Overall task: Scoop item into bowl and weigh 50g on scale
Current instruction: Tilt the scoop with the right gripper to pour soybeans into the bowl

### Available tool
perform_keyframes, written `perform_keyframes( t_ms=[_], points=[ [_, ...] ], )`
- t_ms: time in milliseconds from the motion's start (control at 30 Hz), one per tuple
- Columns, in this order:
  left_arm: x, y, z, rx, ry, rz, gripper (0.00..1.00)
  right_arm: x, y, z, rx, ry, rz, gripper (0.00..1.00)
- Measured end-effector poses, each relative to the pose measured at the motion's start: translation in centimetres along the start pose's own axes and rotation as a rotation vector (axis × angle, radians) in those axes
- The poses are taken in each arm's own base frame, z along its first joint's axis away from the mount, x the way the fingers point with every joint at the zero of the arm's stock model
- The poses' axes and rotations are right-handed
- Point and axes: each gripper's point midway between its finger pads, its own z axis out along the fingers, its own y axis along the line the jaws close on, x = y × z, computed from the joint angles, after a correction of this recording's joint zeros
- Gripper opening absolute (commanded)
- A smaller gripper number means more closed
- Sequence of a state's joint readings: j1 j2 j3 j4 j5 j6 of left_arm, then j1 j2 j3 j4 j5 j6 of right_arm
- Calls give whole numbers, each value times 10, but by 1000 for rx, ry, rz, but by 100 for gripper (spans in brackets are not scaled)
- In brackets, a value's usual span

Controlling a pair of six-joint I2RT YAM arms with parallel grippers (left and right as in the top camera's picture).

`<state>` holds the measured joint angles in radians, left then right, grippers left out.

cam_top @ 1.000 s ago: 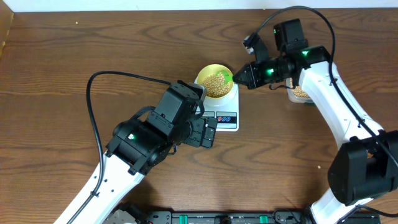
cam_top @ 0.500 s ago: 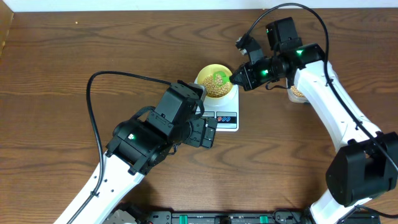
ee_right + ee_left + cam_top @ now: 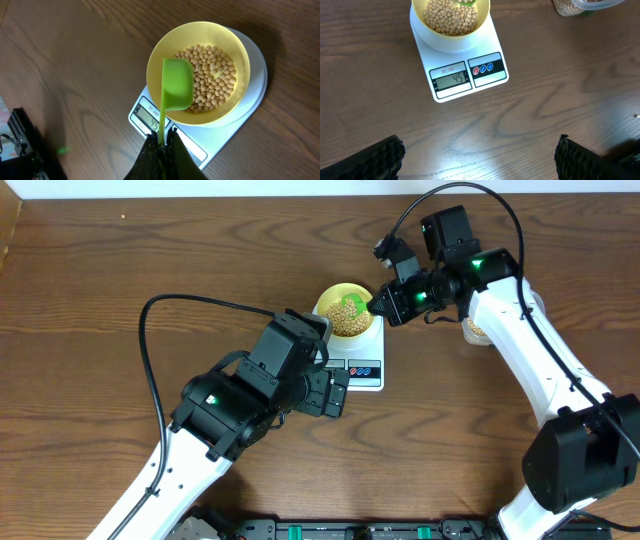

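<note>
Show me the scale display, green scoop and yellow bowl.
scale display (image 3: 452, 80), left wrist view: the digits.
green scoop (image 3: 177, 84), right wrist view: its cup.
yellow bowl (image 3: 200, 34), right wrist view: inner wall.

The table is dark brown with flowing wood grain. The scale is white, its display grey with dark digits, and its buttons look to be one red and two blue. The bowl is pale yellow, the beans are beige-tan, and the scoop is bright lime green. The left claw and the right claw are both black.
</note>
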<state>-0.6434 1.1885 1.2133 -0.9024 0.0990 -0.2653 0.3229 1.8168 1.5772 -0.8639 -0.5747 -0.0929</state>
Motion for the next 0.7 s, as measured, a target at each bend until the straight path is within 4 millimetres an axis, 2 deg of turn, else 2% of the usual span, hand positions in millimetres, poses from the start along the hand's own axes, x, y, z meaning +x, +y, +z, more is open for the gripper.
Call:
perform_keyframes(
  t_ms=[700],
  points=[
    [0,0,0,0,0,0,98,7,-4,0,23,28,-25,1]
  ],
)
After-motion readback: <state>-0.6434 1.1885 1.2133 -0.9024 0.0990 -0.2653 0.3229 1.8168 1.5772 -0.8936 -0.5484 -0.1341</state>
